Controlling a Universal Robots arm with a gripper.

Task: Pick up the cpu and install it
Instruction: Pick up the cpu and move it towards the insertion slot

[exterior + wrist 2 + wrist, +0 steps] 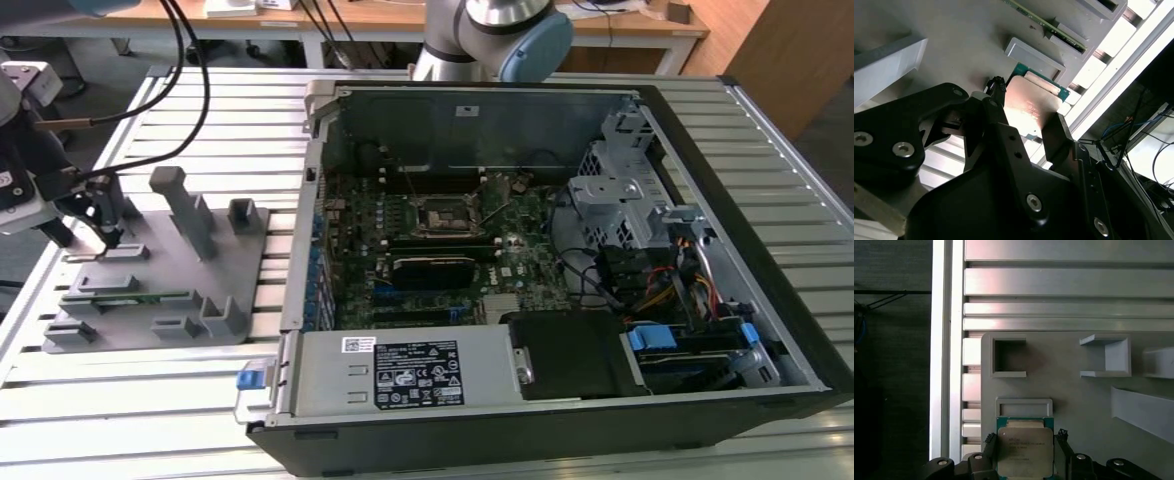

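Closest to the lens: black gripper (1025,105) (1025,436), set astride the cpu (1025,454) (1030,97) at two opposite edges (cannot tell whether clamped or just short of contact). Lying flat, metal top up, on the grey fixture tray (167,265), butted against a small raised stop (1024,407). Placed at the exterior view's left, well apart from the open computer case (534,440) and its socket (445,213) to the right. Risks, as judged: uneven bite, tilting or dropping the cpu on a lift; catching on the stop; scraping underside contacts along the tray.
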